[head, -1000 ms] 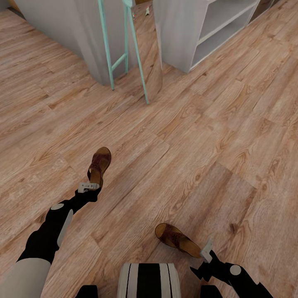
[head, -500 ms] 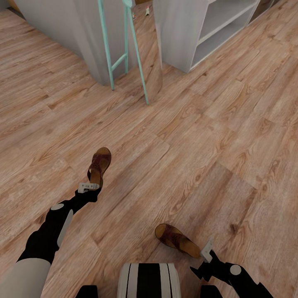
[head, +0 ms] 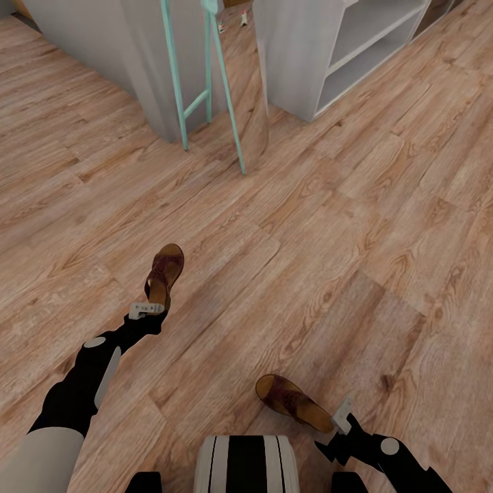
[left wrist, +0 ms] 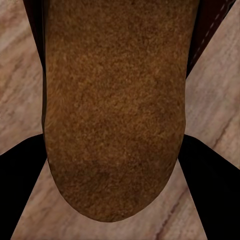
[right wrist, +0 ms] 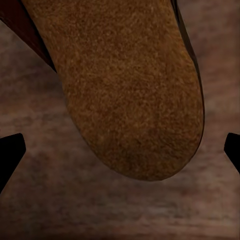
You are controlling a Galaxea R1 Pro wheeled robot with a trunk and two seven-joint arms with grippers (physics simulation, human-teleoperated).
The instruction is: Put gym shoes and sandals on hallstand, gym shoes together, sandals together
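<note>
Stretching across the whole head view, the wood-plank floor (head: 329, 226) carries the right sandal. At its far edge stands the pale grey shoe rack (head: 356, 48) with two open shelf levels, and beside it a mint-green leaning frame (head: 205, 82) (its legs rest on the planks in front of a grey wall block (head: 130, 55)).

Nearer the robot, the left sandal (head: 164, 274) is held by its heel end in the left gripper (head: 146, 309); seen from the left wrist, its tan footbed (left wrist: 115, 110) sits between the two dark fingers (left wrist: 20, 190), jaws closed on either side of the heel.

The right sandal (head: 293, 402) lies just ahead of the robot's base, heel toward the right gripper (head: 341, 418). Seen from the right wrist, its footbed (right wrist: 125, 85) sits between jaws spread wide, clear of the shoe.
</note>
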